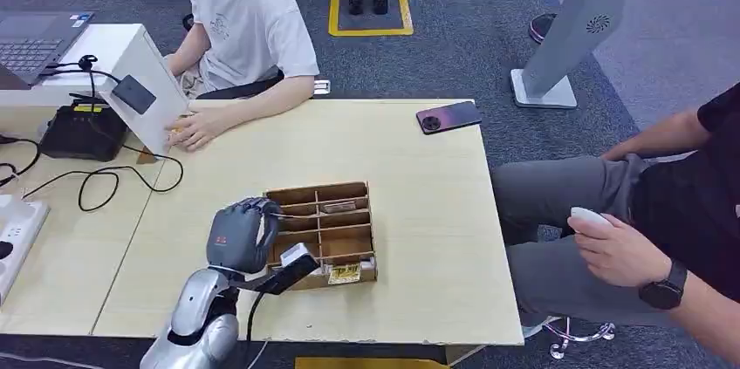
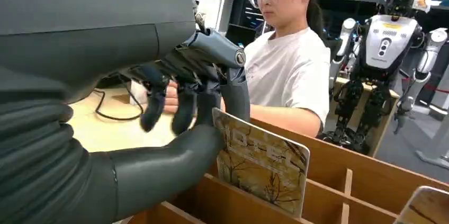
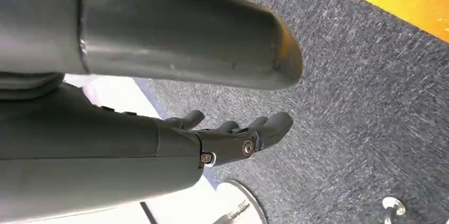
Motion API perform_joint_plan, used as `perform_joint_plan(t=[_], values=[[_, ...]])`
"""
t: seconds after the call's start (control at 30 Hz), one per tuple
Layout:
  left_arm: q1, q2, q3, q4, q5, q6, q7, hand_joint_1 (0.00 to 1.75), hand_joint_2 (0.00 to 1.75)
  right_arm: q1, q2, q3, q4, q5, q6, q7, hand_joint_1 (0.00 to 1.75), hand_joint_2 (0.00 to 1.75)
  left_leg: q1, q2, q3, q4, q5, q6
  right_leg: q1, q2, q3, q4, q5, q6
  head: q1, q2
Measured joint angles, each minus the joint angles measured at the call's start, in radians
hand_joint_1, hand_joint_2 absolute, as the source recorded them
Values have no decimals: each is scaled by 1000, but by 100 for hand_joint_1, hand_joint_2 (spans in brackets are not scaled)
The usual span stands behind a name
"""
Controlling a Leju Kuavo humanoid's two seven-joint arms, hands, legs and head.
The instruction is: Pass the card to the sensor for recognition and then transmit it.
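Note:
A wooden divided box point(image 1: 353, 228) sits near the table's front edge. My left hand point(image 1: 243, 234) hangs over its left compartments. In the left wrist view a card point(image 2: 262, 163) with a tree picture stands upright in the box point(image 2: 339, 181); my left hand point(image 2: 196, 102) pinches its corner, with the thumb in front and a finger behind. Another card point(image 2: 426, 205) shows at the corner of that view. The black sensor point(image 1: 133, 94) sits on a slanted white stand at the table's far left. My right hand point(image 3: 233, 139) hangs over the carpet, fingers apart, holding nothing.
A person in a white shirt sits behind the table with a hand point(image 1: 196, 129) resting next to the sensor stand. A phone point(image 1: 448, 116) lies at the far right of the table. Cables point(image 1: 105, 179), a black device point(image 1: 83, 129) and a laptop point(image 1: 35, 37) lie left. Another person point(image 1: 646, 238) sits at the right.

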Motion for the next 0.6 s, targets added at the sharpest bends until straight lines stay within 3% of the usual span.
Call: perform_joint_plan(t=[0.6], values=[[-8,0,6,14,45,-16,-25,175,175,-3,0,-6,0,-3,10,1,0,0,0,0,0,0,0,0,0,0,0,0,0,0,0,0]])
